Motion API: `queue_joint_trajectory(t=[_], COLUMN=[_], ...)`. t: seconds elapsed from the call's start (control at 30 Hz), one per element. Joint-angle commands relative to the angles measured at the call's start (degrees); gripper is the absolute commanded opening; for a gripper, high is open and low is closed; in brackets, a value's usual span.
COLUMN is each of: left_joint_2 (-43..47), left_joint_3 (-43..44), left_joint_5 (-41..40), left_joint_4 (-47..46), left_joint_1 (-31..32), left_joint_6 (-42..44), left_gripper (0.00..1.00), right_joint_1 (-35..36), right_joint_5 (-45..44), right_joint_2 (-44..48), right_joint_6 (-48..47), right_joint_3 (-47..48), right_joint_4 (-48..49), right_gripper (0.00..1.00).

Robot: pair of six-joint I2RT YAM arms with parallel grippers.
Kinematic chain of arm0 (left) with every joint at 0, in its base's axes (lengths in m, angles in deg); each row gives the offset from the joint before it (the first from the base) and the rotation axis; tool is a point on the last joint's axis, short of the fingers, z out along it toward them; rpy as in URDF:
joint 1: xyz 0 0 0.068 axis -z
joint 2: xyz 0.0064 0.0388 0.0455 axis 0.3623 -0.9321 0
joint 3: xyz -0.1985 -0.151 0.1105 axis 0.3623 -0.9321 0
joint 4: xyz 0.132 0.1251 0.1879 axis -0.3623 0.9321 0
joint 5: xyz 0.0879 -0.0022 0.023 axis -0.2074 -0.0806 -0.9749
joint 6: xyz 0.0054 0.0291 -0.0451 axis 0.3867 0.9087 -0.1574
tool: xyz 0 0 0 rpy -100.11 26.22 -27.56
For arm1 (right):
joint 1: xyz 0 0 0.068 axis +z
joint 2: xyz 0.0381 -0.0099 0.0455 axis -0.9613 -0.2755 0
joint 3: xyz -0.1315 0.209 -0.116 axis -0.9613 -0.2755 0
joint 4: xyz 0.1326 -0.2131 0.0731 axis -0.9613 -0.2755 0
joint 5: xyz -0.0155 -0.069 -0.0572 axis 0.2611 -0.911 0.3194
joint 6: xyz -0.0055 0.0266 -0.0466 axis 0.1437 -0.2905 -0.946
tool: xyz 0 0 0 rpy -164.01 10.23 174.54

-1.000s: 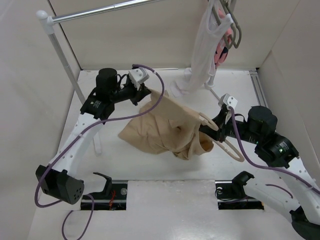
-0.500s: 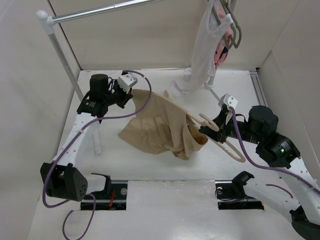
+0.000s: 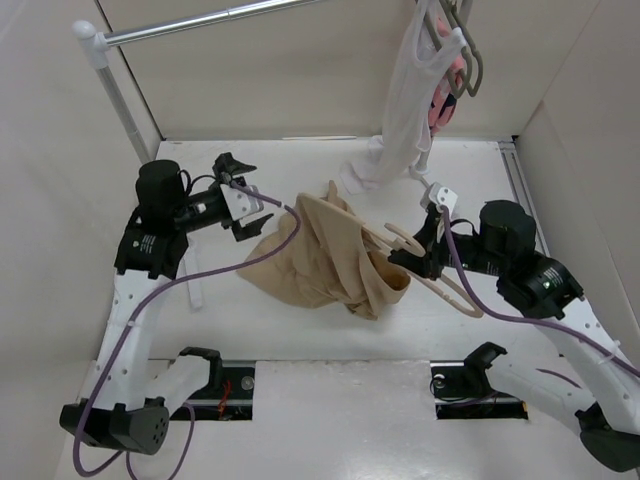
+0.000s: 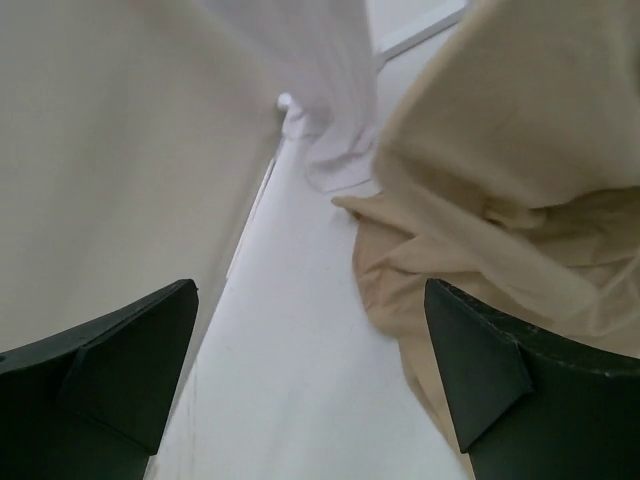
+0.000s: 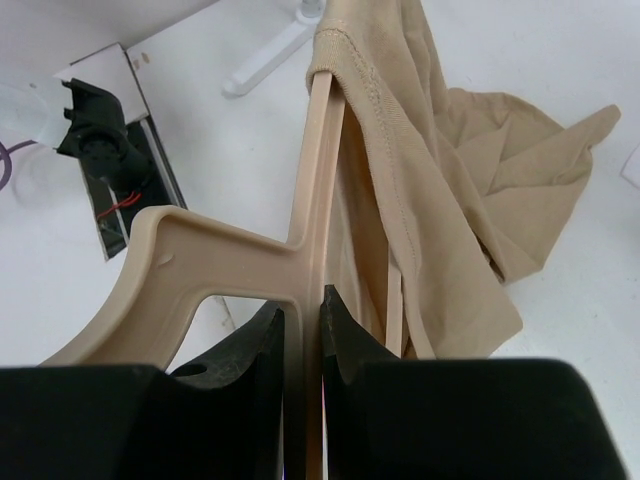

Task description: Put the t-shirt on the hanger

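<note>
bunching in a loose heap near the middle of the bench [image 3: 250, 325], the tan t-shirt [image 3: 325, 255] has one edge lifted off the surface while the rest spills down toward the near-left. the raised edge is threaded over one arm of the pale hanger [image 5: 200, 260]; from the right wrist view a stitched hem wraps that arm's tip and the cloth drapes off to one side of it. the hanger's other end sticks out of the shirt toward the right edge of the bench.

the right gripper [image 3: 420, 252] is clamped on the hanger just beside the shirt, its dark fingers [image 5: 260, 345] pressed against either side of the thin plastic.

the left gripper [image 3: 243, 195] hangs to the left of the heap, close by but not touching it, its fingers spread wide with nothing between them.

at the far right corner a white sleeveless top [image 3: 405, 100] and a small pink garment [image 3: 445, 100] hang from grey hangers [image 3: 470, 60] on a metal rail [image 3: 230, 15], the white top's hem trailing onto the bench.
</note>
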Motion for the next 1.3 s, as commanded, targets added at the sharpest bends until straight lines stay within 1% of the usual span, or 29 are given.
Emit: queue_joint_trajectory(t=[0.0, 0.03, 0.07, 0.1, 0.13, 0.17, 0.27, 0.33, 0.37, 0.4, 0.5, 0.57, 0.63, 0.67, 0.7, 0.73, 0.77, 0.83, 0.87, 0.97, 1.0, 1.03, 1.07, 1.1, 1.13, 1.17, 1.2, 1.23, 1.27], left_joint_2=[-1.0, -2.2, -4.6, -5.6, -6.3, -6.3, -5.0, -5.0, -5.0, -7.0, -12.0, -13.7, -14.3, -14.3, -14.3, -14.8, -14.8, -15.3, -15.3, -14.3, -14.3, -13.7, -13.6, -11.9, -11.2, -10.3, -8.6, -7.6, -6.7], left_joint_3=[7.3, 8.9, 10.1, 11.1, 11.1, 11.1, 9.0, 9.0, 10.1, 10.9, 13.1, 13.1, 12.4, 12.3, 11.7, 11.7, 12.3, 12.3, 12.3, 12.3, 12.3, 11.7, 10.3, 9.4, 8.1, 5.6, 4.4, 3.2, 2.2], left_joint_5=[14.1, 14.1, 13.1, 11.3, 9.4, 6.8, 4.5, 3.8, 3.8, 3.8, 3.1, 2.5, 1.3, 1.3, 1.3, 1.3, 1.3, 1.3, 0.8, 0.1, 0.1, -0.5, -0.5, -2.0, -2.6, -3.2, -3.9, -4.7, -5.4], left_joint_4=[13.0, 20.6, 22.8, 23.9, 23.0, 21.1, 13.0, 12.9, 15.1, 16.9, 24.1, 26.5, 26.0, 25.2, 24.5, 23.8, 23.8, 23.8, 23.8, 22.4, 21.2, 19.8, 16.1, 13.8, 11.5, 9.2, 5.4, 4.2, 3.3], left_joint_1=[1.9, 4.2, 9.4, 11.8, 13.8, 14.9, 14.9, 14.9, 14.9, 14.9, 14.9, 16.5, 18.1, 18.7, 18.7, 18.7, 18.7, 18.7, 18.7, 18.7, 18.7, 18.7, 18.7, 18.7, 17.4, 16.7, 16.0, 16.0, 16.0], left_joint_6=[13.9, 16.2, 17.1, 17.1, 16.2, 13.4, 9.1, 9.8, 10.4, 11.0, 14.1, 15.6, 14.9, 14.0, 13.3, 11.7, 11.7, 11.7, 10.8, 8.5, 6.9, 1.9, -1.4, -4.9, -8.4, -15.3, -18.1, -20.2, -21.7], left_gripper=[0.95, 0.95, 0.95, 0.95, 0.95, 0.95, 0.95, 0.95, 0.93, 0.91, 0.91, 0.9, 0.87, 0.81, 0.71, 0.59, 0.34, 0.09, 0.0, 0.0, 0.0, 0.0, 0.0, 0.0, 0.0, 0.0, 0.0, 0.0, 0.0], right_joint_1=[-0.1, -0.1, -0.1, -0.1, -0.1, -0.1, -0.1, 0.5, 0.5, 1.2, 3.2, 4.9, 5.8, 6.4, 6.5, 6.5, 6.5, 6.5, 6.5, 6.5, 6.5, 6.5, 6.5, 5.9, 4.9, 4.3, 3.6, 2.9, 1.8], right_joint_5=[2.4, 3.1, 5.1, 6.0, 6.9, 7.6, 8.5, 9.0, 9.5, 9.6, 9.6, 10.1, 10.1, 10.6, 10.6, 10.6, 10.6, 10.1, 8.6, 5.0, -0.1, -2.6, -4.6, -8.0, -9.6, -11.4, -13.5, -17.9, -20.5], right_joint_2=[-1.8, -2.6, -3.3, -4.8, -5.5, -6.2, -8.7, -9.9, -10.8, -10.8, -12.3, -14.4, -15.9, -16.5, -17.0, -17.7, -17.7, -17.7, -17.7, -17.7, -17.7, -18.2, -18.8, -18.8, -18.8, -18.8, -18.3, -17.6, -15.7], right_joint_6=[-1.6, -1.6, -1.6, -1.6, -1.6, -1.6, -1.6, -2.1, -2.1, -2.1, -1.6, -1.6, -1.6, -1.6, -1.6, -1.6, -1.6, -1.6, -1.6, -1.6, -1.6, -1.6, -1.0, -0.4, 0.3, 2.4, 3.5, 4.7, 6.1], right_joint_3=[1.3, 1.3, 1.9, 2.6, 2.6, 3.3, 4.8, 4.8, 4.8, 4.8, 5.4, 5.9, 6.7, 7.4, 8.1, 8.1, 8.1, 8.1, 8.1, 8.1, 8.1, 8.6, 9.6, 10.2, 10.9, 11.4, 12.1, 12.1, 12.1], right_joint_4=[9.1, 9.7, 10.5, 12.0, 12.6, 13.2, 14.3, 14.3, 15.1, 15.6, 17.9, 19.0, 19.1, 19.1, 19.1, 19.1, 19.1, 19.1, 19.1, 18.0, 17.0, 14.9, 13.9, 13.0, 12.4, 11.9, 11.8, 11.8, 11.8], right_gripper=[0.0, 0.0, 0.0, 0.0, 0.0, 0.0, 0.0, 0.0, 0.0, 0.0, 0.0, 0.0, 0.0, 0.0, 0.0, 0.0, 0.0, 0.0, 0.0, 0.0, 0.05, 0.11, 0.23, 0.44, 0.71, 0.78, 0.84, 0.92, 0.97])
